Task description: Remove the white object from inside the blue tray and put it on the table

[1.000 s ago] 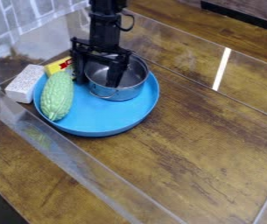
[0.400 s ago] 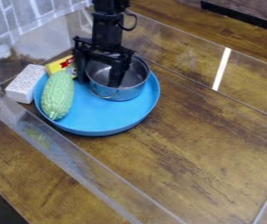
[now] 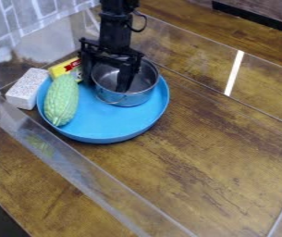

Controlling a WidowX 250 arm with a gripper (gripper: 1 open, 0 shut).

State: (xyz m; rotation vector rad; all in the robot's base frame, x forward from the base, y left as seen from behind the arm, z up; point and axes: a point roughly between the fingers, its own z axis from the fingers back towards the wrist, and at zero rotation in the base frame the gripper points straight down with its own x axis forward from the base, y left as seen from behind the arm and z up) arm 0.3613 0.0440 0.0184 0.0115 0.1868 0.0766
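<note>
The table point(image 3: 217, 157) fills the frame, glossy brown planks with clear walls around the work area. At upper left sits the blue tray point(image 3: 130, 125), carrying a steel bowl point(image 3: 121, 85) and a green gourd point(image 3: 60, 100) along its left side. The gripper point(image 3: 111, 70) hangs over the bowl, fingers closed on its rim. The white object point(image 3: 27, 86), a pale block, lies at the tray's far left edge beside the gourd; whether it rests inside the rim I cannot tell.
</note>
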